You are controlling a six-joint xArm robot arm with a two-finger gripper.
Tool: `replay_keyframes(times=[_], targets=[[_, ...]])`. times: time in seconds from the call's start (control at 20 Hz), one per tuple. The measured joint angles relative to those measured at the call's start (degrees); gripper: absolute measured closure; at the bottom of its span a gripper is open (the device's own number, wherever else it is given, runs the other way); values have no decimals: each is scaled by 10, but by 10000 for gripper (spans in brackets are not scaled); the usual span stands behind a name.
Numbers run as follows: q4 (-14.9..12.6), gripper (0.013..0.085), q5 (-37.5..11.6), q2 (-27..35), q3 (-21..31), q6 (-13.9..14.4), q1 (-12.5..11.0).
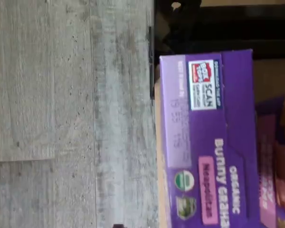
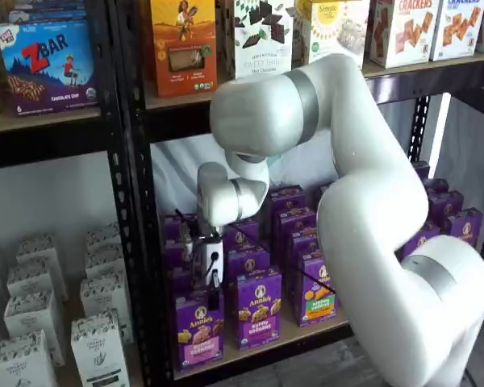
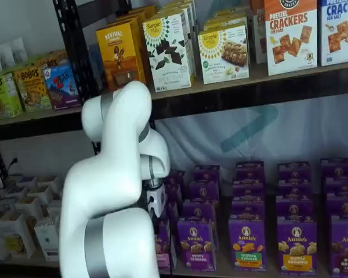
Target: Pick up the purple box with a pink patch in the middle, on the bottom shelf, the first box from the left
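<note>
On the tan wooden bottom shelf [image 2: 298, 337], black fingers [image 2: 215, 284], apparently apart, hang above the upright purple cardboard box [image 2: 198, 329] with pink patch; descending squarely should straddle its top.

The bottom shelf [image 2: 306, 334] carries rows of purple cartons [image 2: 259, 308], the purple box [image 2: 198, 329] leftmost.

In the wrist view the purple box [image 1: 213, 142] runs past the frame's edges and its small print is a blur. In a shelf view the arm [image 3: 113, 191] covers most of that box. The gripper [image 2: 213, 284] fingers show too narrowly to judge any gap.
</note>
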Motion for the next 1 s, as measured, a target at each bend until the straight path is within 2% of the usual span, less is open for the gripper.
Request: replay_keyframes(times=[0.55,1.0], targets=[[-29,130,-12,38,-27,34,10],[-25,130,-26,56,-35,33,13]])
